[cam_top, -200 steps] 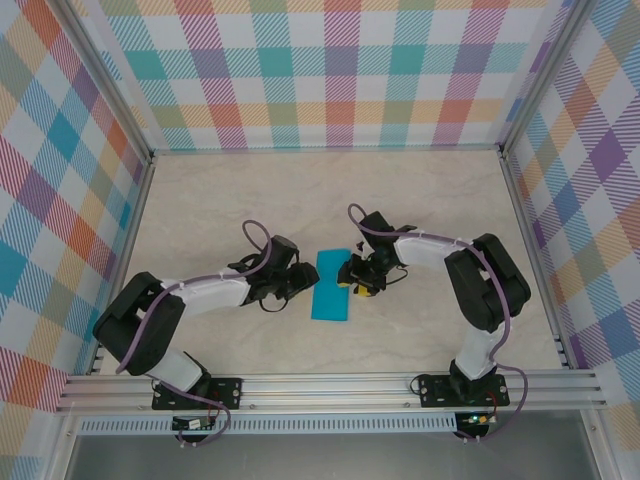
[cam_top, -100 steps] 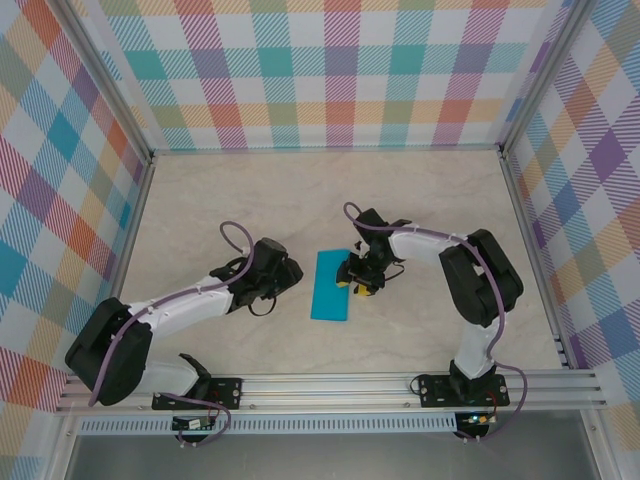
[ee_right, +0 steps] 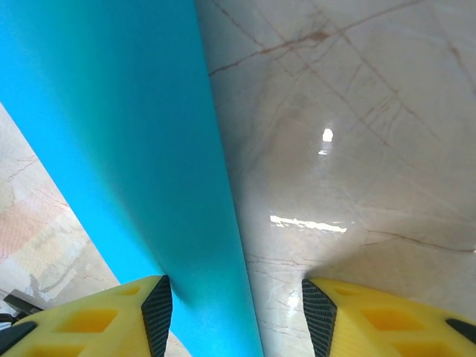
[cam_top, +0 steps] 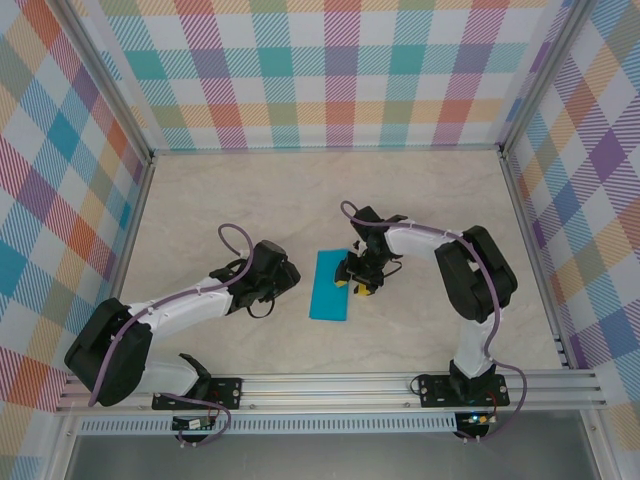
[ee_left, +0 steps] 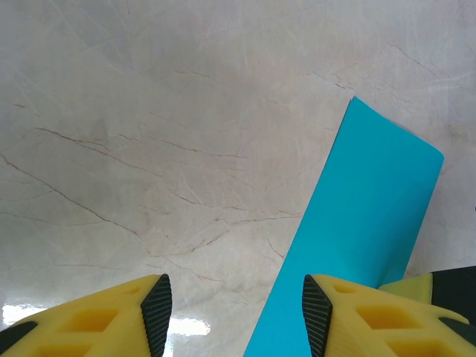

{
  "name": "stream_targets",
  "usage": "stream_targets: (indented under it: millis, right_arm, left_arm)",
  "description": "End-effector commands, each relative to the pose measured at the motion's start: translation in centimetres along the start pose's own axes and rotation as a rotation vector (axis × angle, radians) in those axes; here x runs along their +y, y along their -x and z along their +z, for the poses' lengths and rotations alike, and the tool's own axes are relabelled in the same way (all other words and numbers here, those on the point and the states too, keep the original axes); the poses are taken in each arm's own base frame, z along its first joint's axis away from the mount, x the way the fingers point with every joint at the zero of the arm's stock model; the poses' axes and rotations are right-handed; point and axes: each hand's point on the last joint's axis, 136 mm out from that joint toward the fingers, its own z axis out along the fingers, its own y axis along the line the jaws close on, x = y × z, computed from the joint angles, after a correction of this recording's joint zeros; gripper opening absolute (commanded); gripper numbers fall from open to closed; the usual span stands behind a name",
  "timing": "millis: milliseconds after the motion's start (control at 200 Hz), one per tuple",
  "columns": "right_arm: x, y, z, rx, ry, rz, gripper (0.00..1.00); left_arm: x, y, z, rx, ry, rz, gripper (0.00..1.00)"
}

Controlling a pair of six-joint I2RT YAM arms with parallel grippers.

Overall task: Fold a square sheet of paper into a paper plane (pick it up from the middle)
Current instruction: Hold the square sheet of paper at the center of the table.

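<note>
Left fingers (ee_left: 89, 321) and right fingers (ee_right: 89, 320) gape, flanking the paper (cam_top: 330, 286).

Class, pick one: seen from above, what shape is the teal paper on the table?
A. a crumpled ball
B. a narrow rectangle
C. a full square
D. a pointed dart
B: from above, the teal paper is clearly longer than it is wide, with straight edges, plain corners and no sharp tip.
</note>
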Motion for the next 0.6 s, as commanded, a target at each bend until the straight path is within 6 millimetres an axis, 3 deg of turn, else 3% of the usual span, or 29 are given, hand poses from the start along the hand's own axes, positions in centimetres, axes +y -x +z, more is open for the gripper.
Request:
stream_targets:
  millis: [0, 595]
  right_arm:
    - [-4.9, -0.4, 1.1, 0.024, -0.207, 0.033, 0.53]
    - [-5.7, -0.2, 1.7, 0.045, -0.257, 0.033, 0.52]
  left_arm:
    - [0.2, -0.3, -0.2, -0.003, 0.009, 0.009, 0.52]
    - [-1.1, -0.7, 0.3, 0.033, -0.031, 0.039, 0.52]
